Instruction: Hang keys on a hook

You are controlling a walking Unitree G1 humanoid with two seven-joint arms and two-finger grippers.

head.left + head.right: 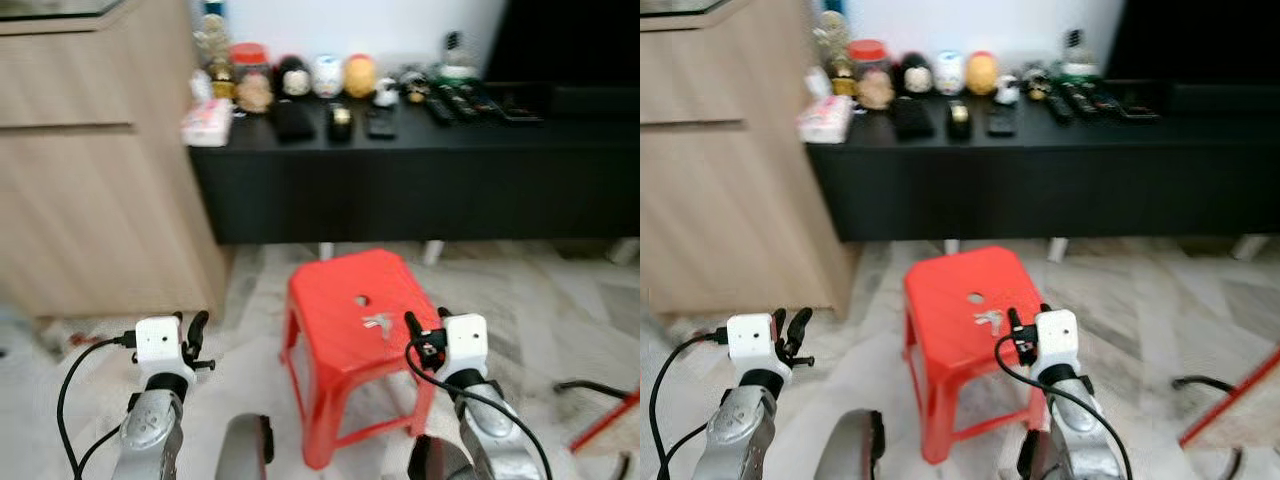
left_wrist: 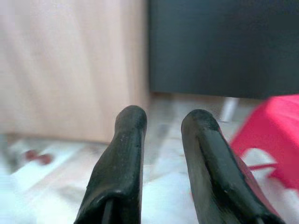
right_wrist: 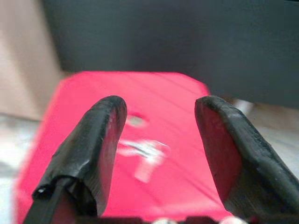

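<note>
Hovering right gripper point(image 3: 159, 135) — parted — above keys point(image 3: 145, 154), red stool point(image 1: 340, 300)

silvery keys point(image 1: 378, 323) — lying flat, on red stool point(image 1: 352, 302) top

The keys point(image 3: 142, 156) on the red stool point(image 1: 345, 300) are smeared by blur, so single keys or a ring cannot be told apart. The small figurines point(image 1: 300, 78) on the black cabinet point(image 1: 420, 180) are too blurred to be identified. The wooden cupboard point(image 1: 90, 160) is cut off by the picture's edge.
</note>
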